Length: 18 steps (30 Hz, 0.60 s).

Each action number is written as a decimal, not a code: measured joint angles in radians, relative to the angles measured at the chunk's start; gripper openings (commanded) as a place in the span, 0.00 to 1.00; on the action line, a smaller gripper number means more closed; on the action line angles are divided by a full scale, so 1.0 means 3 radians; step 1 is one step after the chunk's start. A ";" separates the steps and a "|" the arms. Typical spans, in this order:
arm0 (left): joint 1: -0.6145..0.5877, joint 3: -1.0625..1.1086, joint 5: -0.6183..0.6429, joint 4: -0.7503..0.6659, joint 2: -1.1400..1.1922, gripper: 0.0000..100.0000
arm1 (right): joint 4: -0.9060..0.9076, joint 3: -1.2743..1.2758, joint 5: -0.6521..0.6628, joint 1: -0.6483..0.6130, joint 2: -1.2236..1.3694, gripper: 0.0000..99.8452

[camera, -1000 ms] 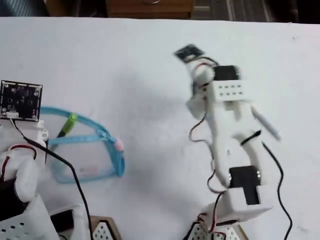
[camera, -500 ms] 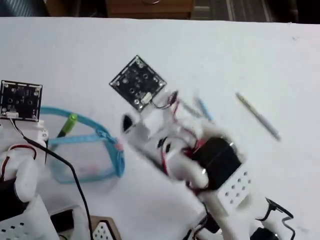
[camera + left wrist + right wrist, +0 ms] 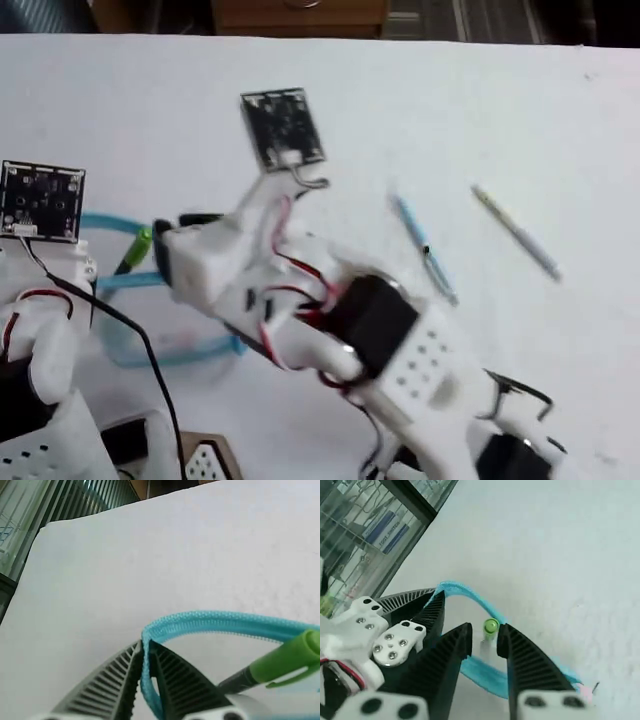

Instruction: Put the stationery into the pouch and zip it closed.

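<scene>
On the white surface, the clear pouch with a blue zipper edge lay at the 9 o'clock side in the high view. The left tool was closed tight on the blue edge of the pouch, with the band pressed between its two ribbed fingers. A green pen lay inside the mouth of the pouch, and its capped end pointed toward 12 o'clock. The right arm came in from the 5 o'clock corner and lay across the surface to the pouch. The right tool was just beside the mouth, and its fingers stood apart with only a narrow gap and held nothing. Past the tips, the round end of the green pen showed. A pink zipper pull sat on the blue edge close to this tool. Two more pens rested on the surface, well apart from the pouch toward 3 o'clock: a blue pen near the right arm, and a grey pen farther out.
</scene>
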 measured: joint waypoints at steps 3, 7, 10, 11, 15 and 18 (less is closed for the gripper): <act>0.0000 0.0000 0.0000 0.0000 0.0000 0.02 | 0.0046 -0.0292 -0.0056 -0.0143 0.0348 0.10; 0.0000 0.0000 0.0000 0.0000 0.0000 0.02 | 0.0220 -0.0537 -0.0123 -0.0184 0.0706 0.10; 0.0000 0.0000 0.0000 0.0000 0.0000 0.02 | 0.0363 -0.0624 -0.0133 -0.0184 0.0788 0.10; 0.0000 0.0000 0.0000 0.0000 0.0000 0.02 | 0.0399 -0.0629 -0.0133 -0.0184 0.0793 0.10; 0.0000 0.0000 0.0000 0.0000 0.0000 0.02 | 0.0455 -0.0634 -0.0133 -0.0184 0.0834 0.10; 0.0000 0.0000 0.0000 0.0000 0.0000 0.02 | 0.0471 -0.0634 -0.0133 -0.0184 0.0936 0.09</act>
